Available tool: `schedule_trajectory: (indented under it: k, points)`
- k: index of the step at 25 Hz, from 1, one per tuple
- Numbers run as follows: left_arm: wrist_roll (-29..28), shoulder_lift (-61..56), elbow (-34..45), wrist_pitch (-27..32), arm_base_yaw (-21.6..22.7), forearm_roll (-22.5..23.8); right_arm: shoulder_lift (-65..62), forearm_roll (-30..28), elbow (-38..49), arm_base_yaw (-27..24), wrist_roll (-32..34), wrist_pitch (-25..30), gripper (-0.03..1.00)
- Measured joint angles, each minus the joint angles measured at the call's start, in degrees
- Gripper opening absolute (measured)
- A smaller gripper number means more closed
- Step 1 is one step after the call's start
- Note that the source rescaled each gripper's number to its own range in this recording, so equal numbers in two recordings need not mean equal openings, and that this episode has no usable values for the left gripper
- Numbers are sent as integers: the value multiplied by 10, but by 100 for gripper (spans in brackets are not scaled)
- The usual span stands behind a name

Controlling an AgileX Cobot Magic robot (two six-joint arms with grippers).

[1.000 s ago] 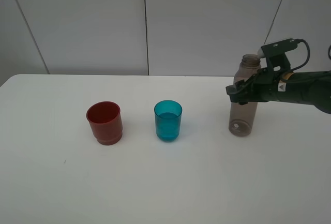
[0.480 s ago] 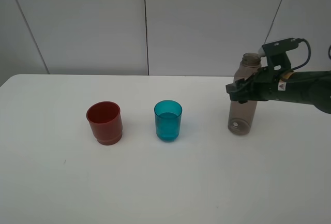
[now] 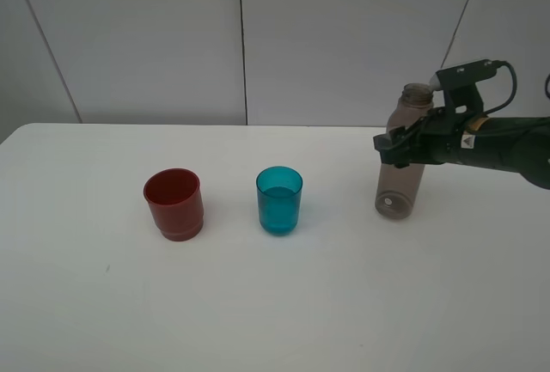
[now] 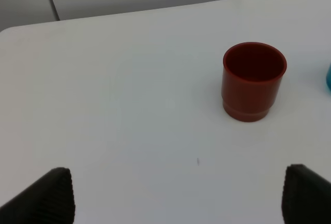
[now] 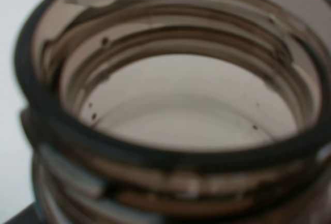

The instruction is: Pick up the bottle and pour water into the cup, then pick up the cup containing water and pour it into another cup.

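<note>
Prob. lab: bare white table [image 3: 275, 303], panelled walls [image 3: 129, 37].

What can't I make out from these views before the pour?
- Water level in the bottle: its smoky wall obscures it in the exterior high view, and the right wrist view is only a blurred close-up of the neck.
- Grip of the right gripper: the neck fills the right wrist view, so no jaws show there.
- The teal cup: the left wrist view's edge cuts off all but a sliver.

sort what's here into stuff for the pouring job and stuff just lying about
For the job: bottle, gripped by the right gripper; teal cup; red cup.
Just there: table; dark speck on it.
</note>
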Motion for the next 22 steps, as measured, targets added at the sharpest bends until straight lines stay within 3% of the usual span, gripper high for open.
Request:
schedule_trajectory:
  k: [19,22]
  points:
    - [0,0,0,0,0,0,34,1,1,1,0,-4,8]
    - [0,0,0,0,0,0,34,1,1,1,0,-4,17]
